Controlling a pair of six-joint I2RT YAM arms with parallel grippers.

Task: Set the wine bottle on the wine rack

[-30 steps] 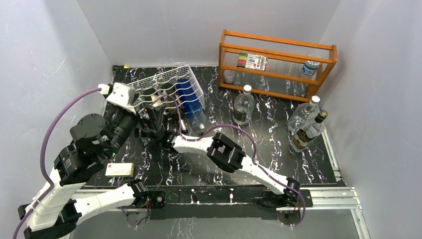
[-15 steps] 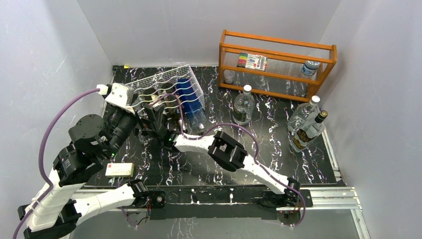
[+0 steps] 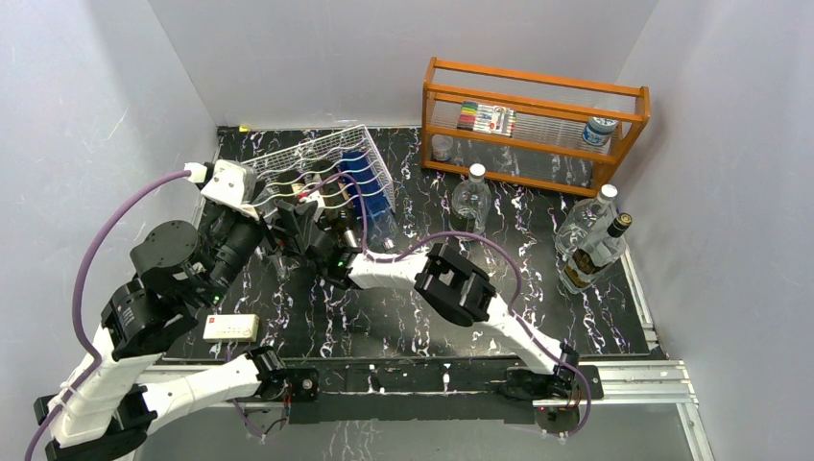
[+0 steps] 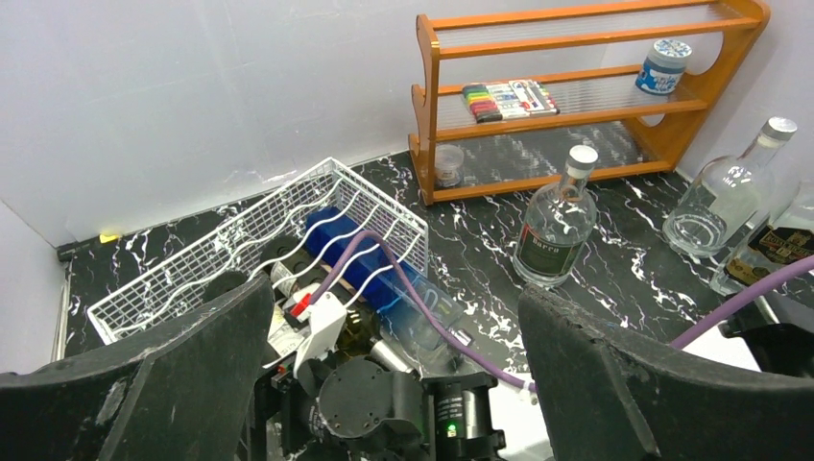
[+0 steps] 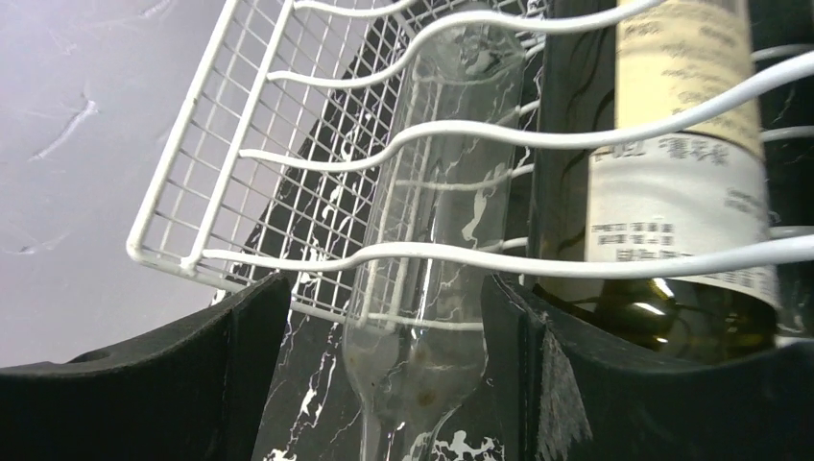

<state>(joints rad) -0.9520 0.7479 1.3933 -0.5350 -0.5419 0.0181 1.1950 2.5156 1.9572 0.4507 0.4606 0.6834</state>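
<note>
The white wire wine rack point(image 3: 309, 161) stands at the back left; it also shows in the left wrist view point(image 4: 240, 240) and the right wrist view point(image 5: 288, 144). A dark wine bottle with a cream label point(image 5: 672, 182) lies in it, with its silver neck point(image 3: 346, 230) pointing out. A clear bottle point(image 5: 432, 250) lies in the cradle beside it, and a blue bottle point(image 3: 368, 187) on the other side. My right gripper point(image 5: 384, 288) is open, its fingers either side of the clear bottle's neck, apart from it. My left gripper point(image 4: 394, 298) is wide open and empty behind the right wrist.
An orange wooden shelf point(image 3: 533, 125) with markers and jars stands at the back right. A clear bottle point(image 3: 470, 206) stands upright mid-table. Two more bottles point(image 3: 590, 240) stand by the right wall. A white remote point(image 3: 230, 327) lies near the front left. Both arms crowd the rack's front.
The right arm's elbow has swung to the right and its wrist has shifted slightly. The dark bottle's silver neck sits a little further up toward the rack. The left arm has barely moved.
</note>
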